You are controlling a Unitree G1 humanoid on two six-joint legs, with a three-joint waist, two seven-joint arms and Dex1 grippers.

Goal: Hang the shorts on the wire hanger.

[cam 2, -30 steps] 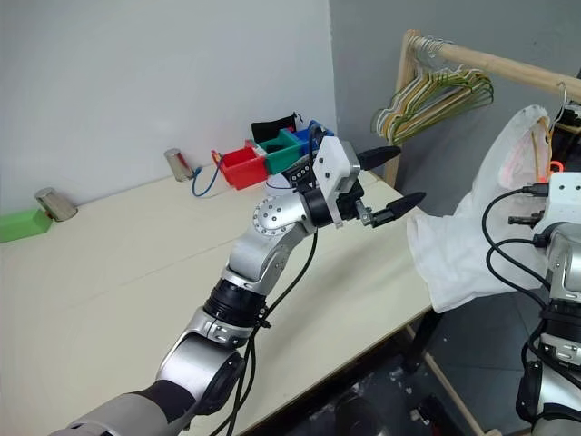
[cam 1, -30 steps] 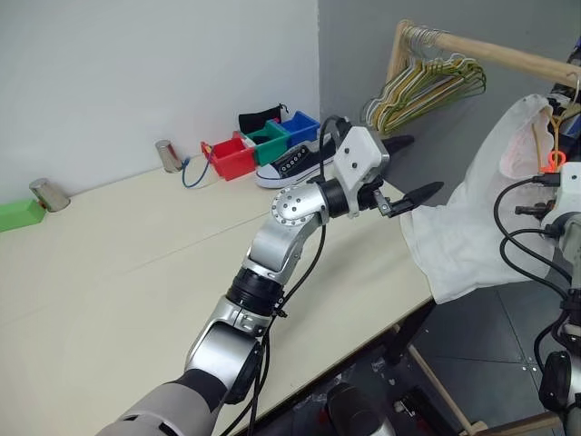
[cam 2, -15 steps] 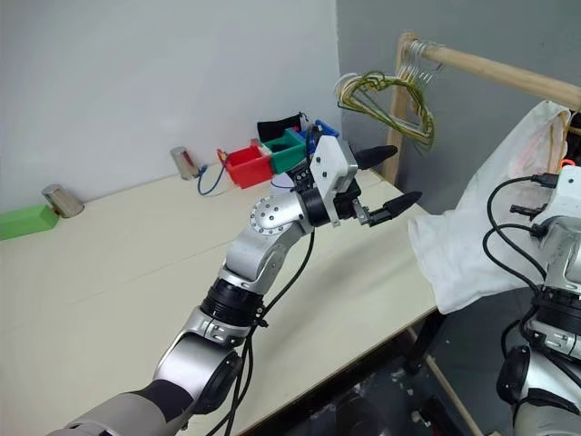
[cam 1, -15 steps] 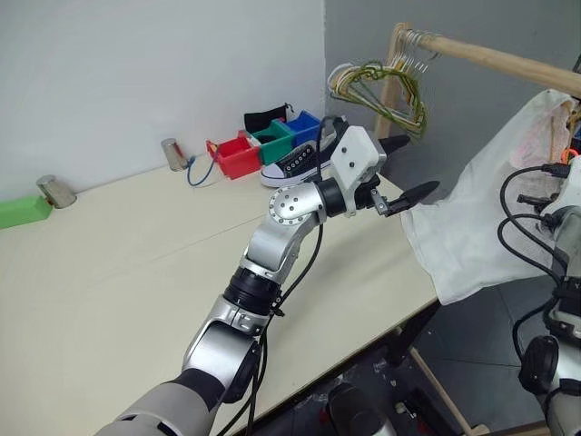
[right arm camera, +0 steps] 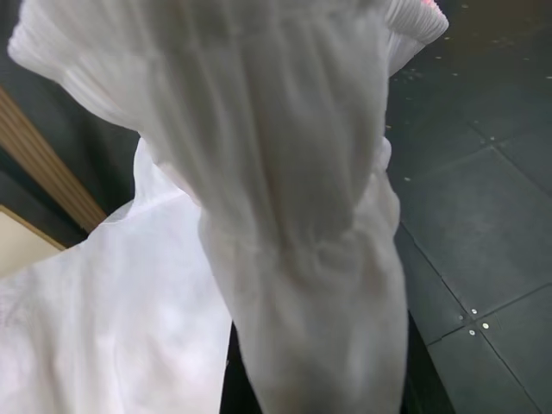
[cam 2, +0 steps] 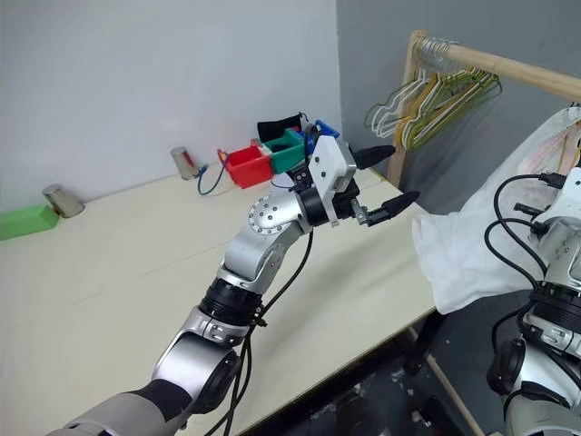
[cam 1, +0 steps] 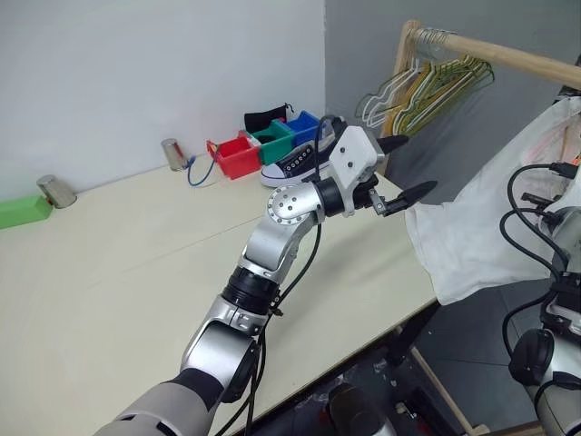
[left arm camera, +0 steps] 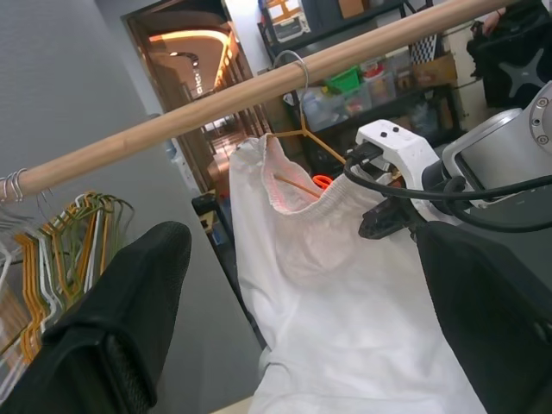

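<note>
The near and middle stretch of the table [cam 1: 136, 263] lies bare, so a gripper could sweep across it freely; along the far edge stand a green block [cam 1: 18, 213], two metal cups [cam 1: 171, 154], coloured bins [cam 1: 263, 141] and a sneaker [cam 1: 295, 163]. To the right, the shorts [cam 1: 472, 227] drape from the wooden rail [cam 1: 490, 54] onto the table's right corner, closing off that side. Bunched hangers [cam 1: 427, 86] crowd the rail's far end, with an open gap of rail between them and the shorts.
</note>
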